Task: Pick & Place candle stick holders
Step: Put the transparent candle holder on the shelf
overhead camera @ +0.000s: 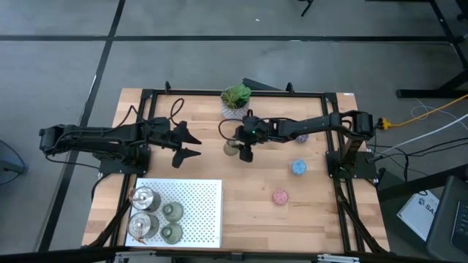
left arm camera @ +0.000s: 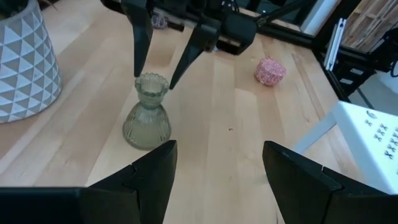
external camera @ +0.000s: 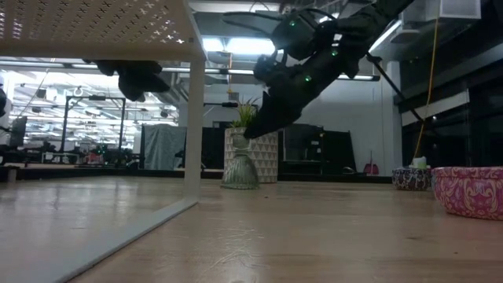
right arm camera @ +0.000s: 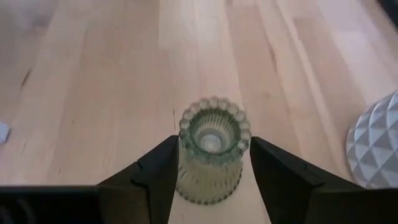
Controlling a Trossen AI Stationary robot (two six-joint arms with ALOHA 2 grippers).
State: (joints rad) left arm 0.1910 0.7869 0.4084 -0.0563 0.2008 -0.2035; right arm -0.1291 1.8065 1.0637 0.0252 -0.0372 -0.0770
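Observation:
An olive-grey glass candle stick holder stands upright on its base on the wooden table, near the middle. My right gripper is open; it slants down from the right, one finger on each side of the holder's upper part. My left gripper is open and empty, to the left of this holder and pointing at it. Two silver holders and two olive-grey ones stand on a white perforated stand. My right gripper's fingers stand close against the two sides of the holder's ribbed upper part, which stays upright on the table. I cannot tell whether they touch it.
A green plant in a white patterned pot stands just beyond the holder. A blue holder and a pink holder sit on the table to the right. A speckled purple one lies partly under the right arm.

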